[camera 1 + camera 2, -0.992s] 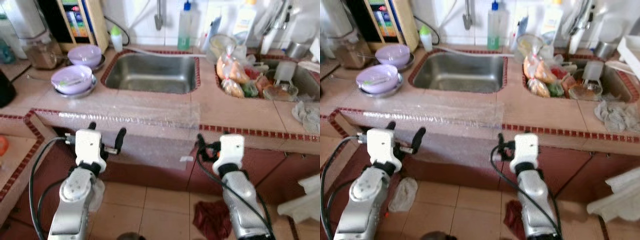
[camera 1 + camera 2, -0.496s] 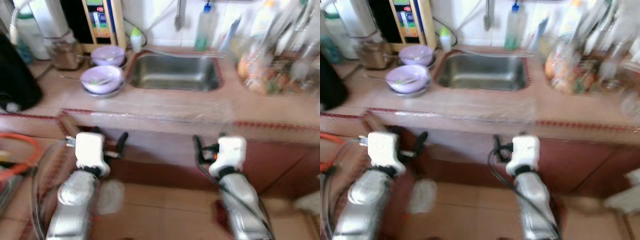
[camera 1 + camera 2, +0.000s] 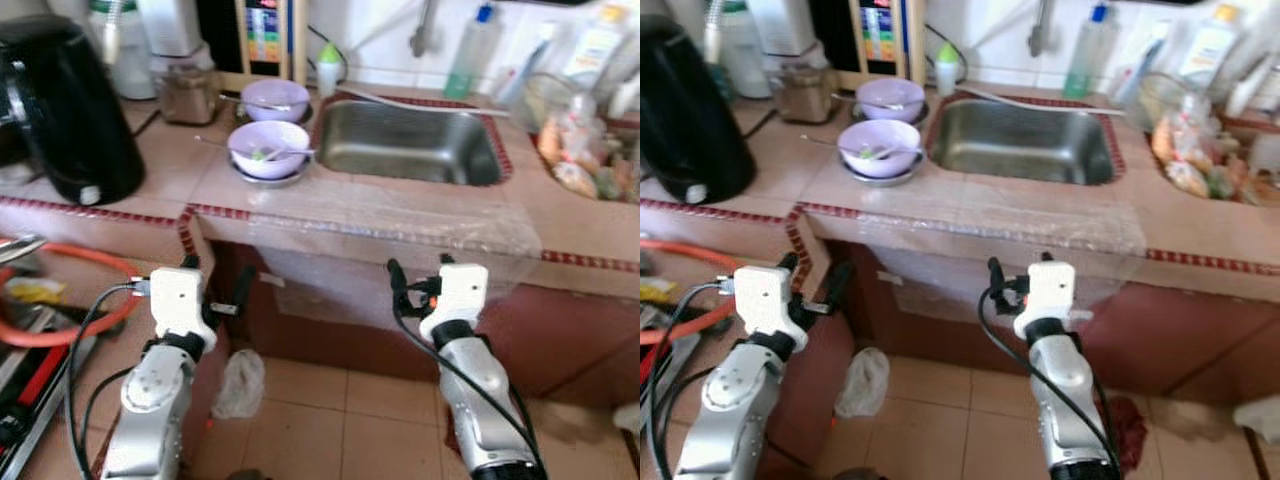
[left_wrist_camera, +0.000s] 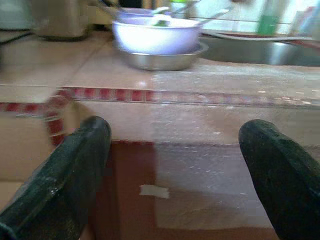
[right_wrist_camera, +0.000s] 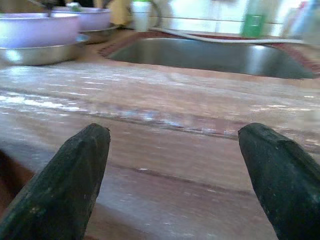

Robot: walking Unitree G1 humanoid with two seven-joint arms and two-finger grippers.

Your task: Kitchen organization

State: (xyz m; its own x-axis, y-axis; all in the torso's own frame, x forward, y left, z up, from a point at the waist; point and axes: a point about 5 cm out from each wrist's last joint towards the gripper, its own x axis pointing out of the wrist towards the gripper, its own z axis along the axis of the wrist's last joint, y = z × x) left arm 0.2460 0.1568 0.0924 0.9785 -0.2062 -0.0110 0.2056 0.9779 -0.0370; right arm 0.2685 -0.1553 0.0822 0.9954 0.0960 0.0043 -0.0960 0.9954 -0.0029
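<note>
Two lilac bowls stand on the tiled counter (image 3: 150,170) left of the steel sink (image 3: 405,150). The nearer bowl (image 3: 268,148) rests in a metal dish with a spoon in it, and the farther bowl (image 3: 276,97) sits behind it. My left gripper (image 3: 215,278) is held in front of the counter's edge, open and holding nothing. My right gripper (image 3: 420,272) hangs open at the same height, in front of the sink. The left wrist view faces the nearer bowl (image 4: 156,35) between its fingers (image 4: 65,175). The right wrist view faces the sink (image 5: 210,55) beyond the counter edge.
A black kettle (image 3: 65,100) stands at the counter's left end. A clear plastic sheet (image 3: 400,250) hangs over the counter front. Bags of food (image 3: 580,150) lie in the right basin, bottles (image 3: 470,45) line the back wall. An orange hose (image 3: 70,290) and a crumpled bag (image 3: 240,380) lie low left.
The whole view has swung to the left, bringing the black kettle and orange hose into view. Both arms keep the same pose, with both grippers still open.
</note>
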